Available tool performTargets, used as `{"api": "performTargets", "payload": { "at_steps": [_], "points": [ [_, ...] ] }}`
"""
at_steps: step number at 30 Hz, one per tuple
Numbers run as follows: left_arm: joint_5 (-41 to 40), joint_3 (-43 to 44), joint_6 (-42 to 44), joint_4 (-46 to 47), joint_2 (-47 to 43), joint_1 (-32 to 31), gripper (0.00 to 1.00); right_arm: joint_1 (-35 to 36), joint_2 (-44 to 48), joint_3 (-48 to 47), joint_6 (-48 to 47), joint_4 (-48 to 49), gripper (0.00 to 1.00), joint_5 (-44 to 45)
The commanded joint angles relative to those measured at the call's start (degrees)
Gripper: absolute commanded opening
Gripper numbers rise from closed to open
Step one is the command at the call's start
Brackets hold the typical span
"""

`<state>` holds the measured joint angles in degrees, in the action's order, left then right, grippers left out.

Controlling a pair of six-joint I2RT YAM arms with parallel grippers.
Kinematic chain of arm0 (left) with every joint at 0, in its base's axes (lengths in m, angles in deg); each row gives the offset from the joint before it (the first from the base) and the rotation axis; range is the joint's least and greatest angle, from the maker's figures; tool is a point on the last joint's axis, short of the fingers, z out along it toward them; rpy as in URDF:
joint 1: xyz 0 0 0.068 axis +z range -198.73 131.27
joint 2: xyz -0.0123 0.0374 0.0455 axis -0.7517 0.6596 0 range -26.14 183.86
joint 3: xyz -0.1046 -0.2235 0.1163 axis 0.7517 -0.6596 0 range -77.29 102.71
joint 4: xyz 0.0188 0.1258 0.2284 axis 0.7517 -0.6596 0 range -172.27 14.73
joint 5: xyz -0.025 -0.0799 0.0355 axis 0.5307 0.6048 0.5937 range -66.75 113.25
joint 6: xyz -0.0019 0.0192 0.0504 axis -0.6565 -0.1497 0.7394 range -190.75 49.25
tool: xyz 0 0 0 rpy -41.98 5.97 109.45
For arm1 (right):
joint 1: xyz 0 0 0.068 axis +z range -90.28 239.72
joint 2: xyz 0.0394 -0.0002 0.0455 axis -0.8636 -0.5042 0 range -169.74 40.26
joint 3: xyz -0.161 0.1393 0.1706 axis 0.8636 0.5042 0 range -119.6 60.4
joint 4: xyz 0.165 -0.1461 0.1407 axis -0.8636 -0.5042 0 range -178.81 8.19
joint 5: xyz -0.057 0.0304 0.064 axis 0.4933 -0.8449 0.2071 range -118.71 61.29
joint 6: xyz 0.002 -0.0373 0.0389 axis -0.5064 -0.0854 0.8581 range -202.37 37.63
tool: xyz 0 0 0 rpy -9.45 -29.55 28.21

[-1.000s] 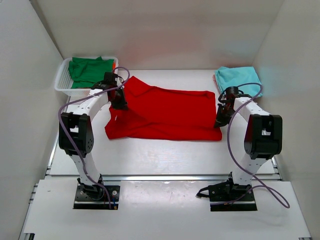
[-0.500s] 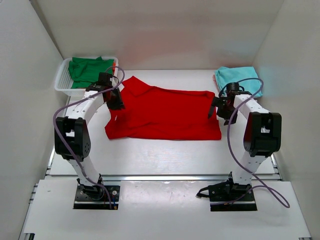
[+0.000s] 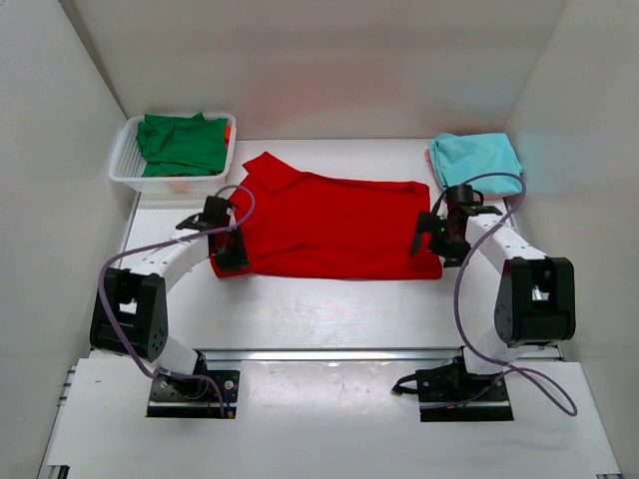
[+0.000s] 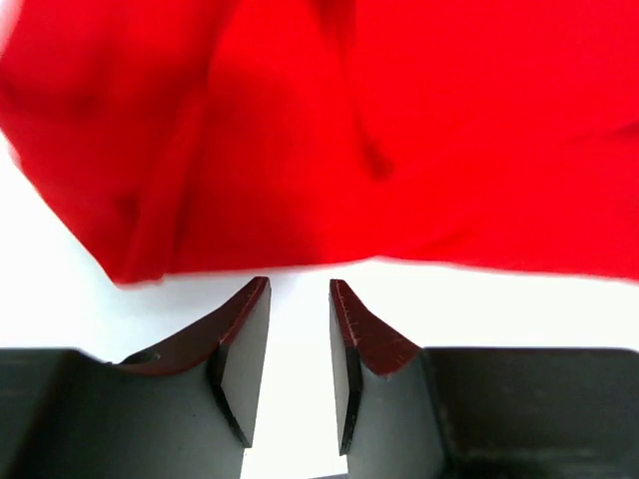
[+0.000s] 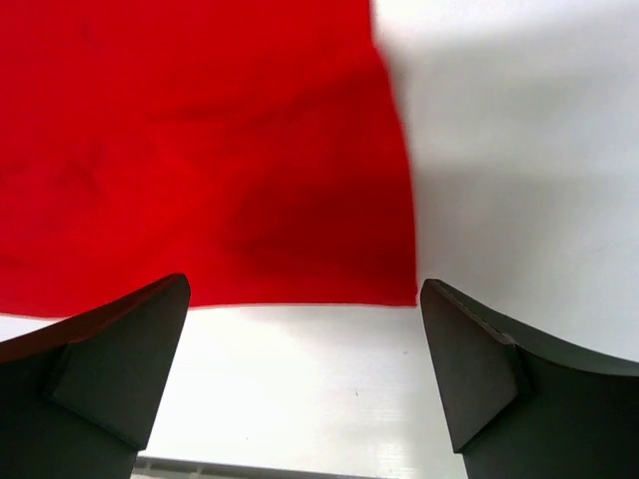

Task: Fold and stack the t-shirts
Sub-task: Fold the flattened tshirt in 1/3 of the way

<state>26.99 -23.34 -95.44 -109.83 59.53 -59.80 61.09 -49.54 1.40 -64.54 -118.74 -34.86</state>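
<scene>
A bright red t-shirt (image 3: pixel 329 225) lies spread flat in the middle of the table. My left gripper (image 3: pixel 226 261) hovers at its near left corner. In the left wrist view that gripper (image 4: pixel 300 289) is open by a narrow gap with nothing in it, and the red cloth (image 4: pixel 349 130) starts just past the tips. My right gripper (image 3: pixel 429 244) is over the shirt's near right corner. In the right wrist view it (image 5: pixel 305 289) stands wide open and empty before the red hem (image 5: pixel 200 150). A folded teal t-shirt (image 3: pixel 474 155) lies at the back right. A dark green t-shirt (image 3: pixel 180 143) sits in the basket.
A white mesh basket (image 3: pixel 120 170) stands at the back left corner. White walls close in the table on the left, back and right. Bare white table (image 3: pixel 319 309) stretches between the red shirt and the arm bases.
Both grippers have opened and let go of the red shirt. The left arm swung down from the shirt's far left to its near left corner, and the right gripper dropped slightly nearer.
</scene>
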Motion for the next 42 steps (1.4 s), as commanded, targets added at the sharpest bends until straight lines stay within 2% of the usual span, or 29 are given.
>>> {"api": "performTargets", "payload": {
  "at_steps": [1,4,8,9,12,17,20,23,25,28,31,33,34,35,36,40,41,42],
  "points": [
    [-3.3,-5.4,-3.6,7.6,-1.6,-2.1,0.41,2.1,2.8,3.9,0.0,5.4,0.99,-1.2],
    [-7.0,-5.0,-3.9,8.6,1.3,-3.4,0.36,2.8,3.8,7.2,0.1,8.4,0.98,-2.9],
    [-12.2,1.2,-0.5,1.2,8.1,-5.4,0.36,2.2,2.3,10.8,0.0,12.7,0.99,-6.0],
    [-13.0,2.0,0.2,0.5,9.1,-5.6,0.36,1.8,1.0,10.9,0.1,11.8,0.99,-5.7],
    [-13.0,3.1,2.3,-4.9,10.8,-6.5,0.28,1.1,-0.8,9.3,-1.0,6.2,0.99,-2.6],
    [-5.3,-1.4,0.3,-3.3,-2.6,-5.4,0.25,1.5,5.0,7.2,-2.2,2.3,0.99,-1.1],
    [-4.0,1.0,-0.3,-5.4,-7.4,-4.7,0.22,2.6,8.8,5.0,-1.7,1.2,0.99,-1.2],
    [-1.8,4.7,-0.9,-6.3,-8.9,-4.8,0.23,4.1,10.1,2.1,-1.6,2.1,1.00,-1.2],
    [-2.1,5.0,-1.4,-3.8,-9.1,-4.4,0.23,3.5,9.8,2.1,-1.2,4.0,0.99,-2.6],
    [-3.3,1.9,-2.0,2.1,-4.6,-3.6,0.20,2.8,8.1,3.4,-0.1,8.6,0.99,-6.9],
    [-3.6,-0.2,-3.0,6.4,3.8,-3.1,0.18,1.9,5.3,6.0,1.3,13.8,0.95,-11.1],
    [-4.8,-0.7,-3.0,6.6,7.5,-3.2,0.17,1.6,3.1,7.5,1.9,14.6,0.96,-13.4],
    [-5.8,-0.5,-3.2,5.6,8.5,-3.9,0.16,1.7,1.9,8.3,2.7,14.3,0.91,-13.1],
    [-6.2,-1.1,-2.9,4.7,9.7,-4.7,0.17,2.1,1.4,9.3,2.6,14.1,0.93,-13.2],
    [-7.4,-1.1,-2.8,4.4,10.0,-5.4,0.17,2.7,1.4,9.5,2.4,12.9,0.99,-11.5],
    [-8.2,-6.0,-3.0,2.8,7.2,-6.9,0.17,3.8,2.0,12.1,2.2,10.0,0.99,-8.2],
    [-8.3,-7.5,-3.1,2.7,6.4,-6.7,0.17,4.2,2.3,12.3,2.4,9.8,0.90,-7.8],
    [-8.5,-8.9,-3.3,1.5,5.2,-6.9,0.17,3.6,3.0,13.6,2.4,9.5,0.67,-8.0]
  ]
}}
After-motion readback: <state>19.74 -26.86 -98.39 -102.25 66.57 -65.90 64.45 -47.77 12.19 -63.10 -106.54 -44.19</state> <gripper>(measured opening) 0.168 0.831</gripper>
